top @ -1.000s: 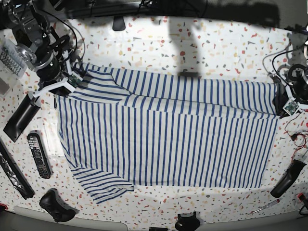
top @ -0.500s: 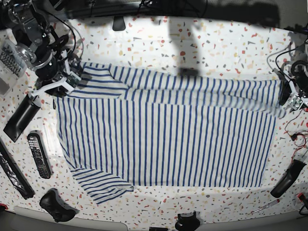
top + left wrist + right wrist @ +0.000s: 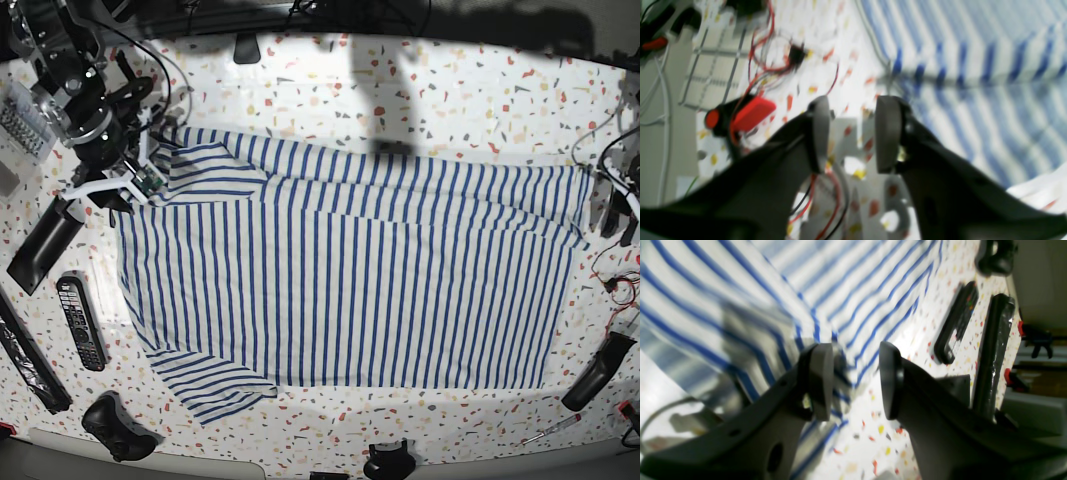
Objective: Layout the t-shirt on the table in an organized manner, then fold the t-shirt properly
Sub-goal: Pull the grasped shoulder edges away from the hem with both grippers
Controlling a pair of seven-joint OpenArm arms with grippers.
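We see the striped fabric t-shirt (image 3: 350, 270) flat on the speckled table (image 3: 450, 90), left gripper (image 3: 848, 133) and right gripper (image 3: 855, 383) parted, empty, at opposite shirt edges.

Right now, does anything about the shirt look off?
Yes. The t-shirt lies mostly flat on the table, but its far edge is doubled over in a long flap, and the near sleeve sticks out. Both grippers are open and empty.
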